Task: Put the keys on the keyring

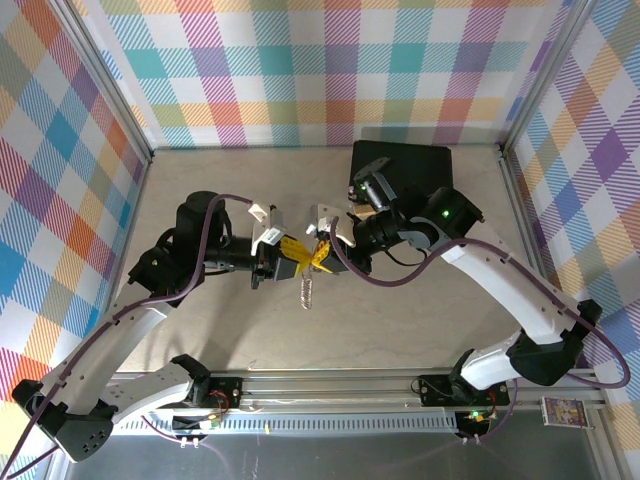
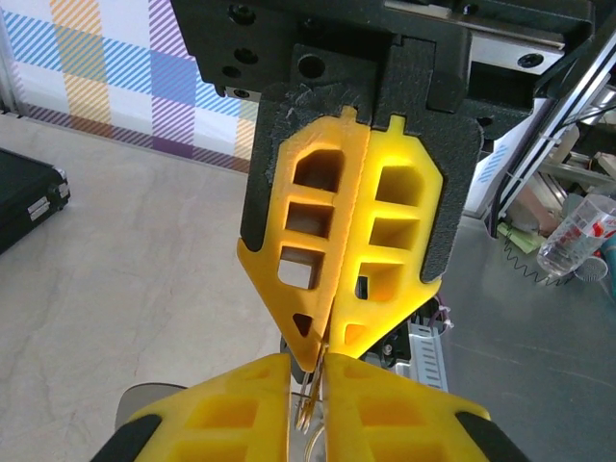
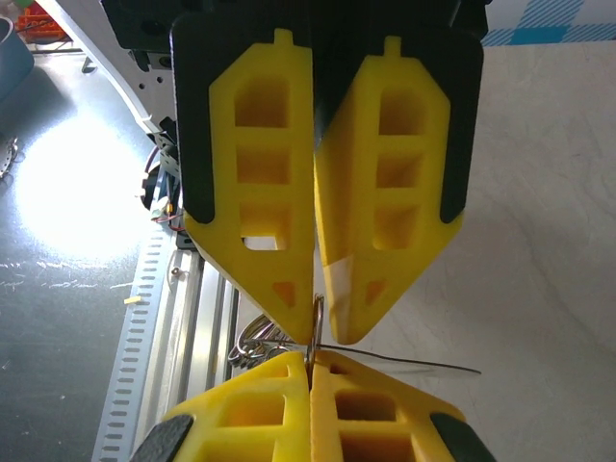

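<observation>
We log: black case (image 1: 415,165), rectangular, flat on bench (image 1: 220,340) at far edge, right of centre. Bench top pale beige. Plaid panels (image 1: 300,70) on three sides. Aluminium rail (image 1: 330,385) along near edge. Clear plastic bottle (image 2: 577,236) on grey surface beyond bench. We cannot read small colourful card (image 1: 563,411), near right corner.

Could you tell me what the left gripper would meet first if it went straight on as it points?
Almost at once, the right gripper: yellow plastic fingers tip to tip with the left gripper, a silver metal keyring between.
</observation>
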{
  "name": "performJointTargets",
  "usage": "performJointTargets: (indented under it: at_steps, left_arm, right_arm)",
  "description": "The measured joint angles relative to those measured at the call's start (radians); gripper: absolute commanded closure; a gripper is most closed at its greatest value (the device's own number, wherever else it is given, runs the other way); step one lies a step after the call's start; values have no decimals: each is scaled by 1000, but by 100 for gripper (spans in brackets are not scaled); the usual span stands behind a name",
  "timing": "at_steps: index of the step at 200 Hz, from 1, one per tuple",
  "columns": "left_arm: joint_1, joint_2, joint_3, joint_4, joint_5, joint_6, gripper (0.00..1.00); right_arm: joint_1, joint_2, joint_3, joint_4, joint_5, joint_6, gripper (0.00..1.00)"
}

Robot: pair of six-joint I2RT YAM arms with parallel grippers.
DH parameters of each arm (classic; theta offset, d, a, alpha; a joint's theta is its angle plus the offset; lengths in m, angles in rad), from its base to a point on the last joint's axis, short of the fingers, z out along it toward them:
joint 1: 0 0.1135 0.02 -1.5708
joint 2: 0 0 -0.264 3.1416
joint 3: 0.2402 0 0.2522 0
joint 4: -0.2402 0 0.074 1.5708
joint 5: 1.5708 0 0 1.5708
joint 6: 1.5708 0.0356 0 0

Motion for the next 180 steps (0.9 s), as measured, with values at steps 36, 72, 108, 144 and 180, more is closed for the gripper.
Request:
performJointTargets:
  at_steps: [36, 72, 108, 144, 180]
  left_arm:
    - [-5, -1, 0, -3, 7, 6, 100]
    - [-7, -5, -2, 5, 7, 10, 100]
    - [-11, -31, -31, 51, 3, -30, 100]
    - [-12, -62, -62, 171, 0, -113, 100]
    - [-12, -87, -86, 275, 16, -182, 100]
  right_arm:
    - [-2, 0, 0, -1, 0, 0, 100]
    - [-3, -2, -1, 5, -2, 10, 100]
    - [-3, -34, -54, 70, -13, 58, 87]
    - [-1, -114, -154, 202, -31, 137, 76]
    - [1, -160, -186, 307, -42, 195, 73]
